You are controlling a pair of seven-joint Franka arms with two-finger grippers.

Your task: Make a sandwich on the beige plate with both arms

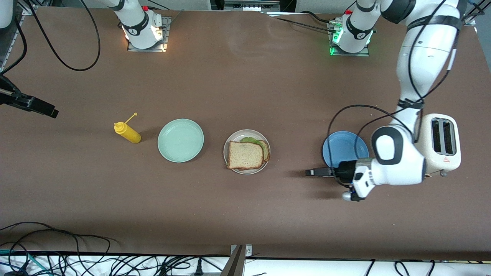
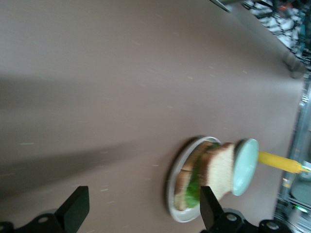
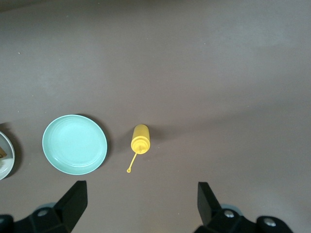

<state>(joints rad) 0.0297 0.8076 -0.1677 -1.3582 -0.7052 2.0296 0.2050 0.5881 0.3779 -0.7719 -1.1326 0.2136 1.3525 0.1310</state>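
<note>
The sandwich point(image 1: 247, 154) lies on the beige plate point(image 1: 245, 171) at the middle of the table: a speckled bread slice on top, green lettuce and a second slice showing under it. My left gripper point(image 1: 311, 172) hangs low over the bare table between the beige plate and the blue plate, open and empty. The left wrist view shows the sandwich point(image 2: 206, 170) on its plate point(image 2: 173, 187) ahead of the open left gripper point(image 2: 143, 208). My right gripper point(image 1: 50, 111) is open and empty over the right arm's end of the table; its fingers point(image 3: 75, 199) frame bare table.
A pale mint-green plate point(image 1: 180, 140) and a yellow squeeze bottle point(image 1: 127, 132) lie beside the beige plate toward the right arm's end. An empty blue plate point(image 1: 343, 147) and a cream toaster point(image 1: 441, 143) sit toward the left arm's end. Cables point(image 1: 76, 260) run along the table's front edge.
</note>
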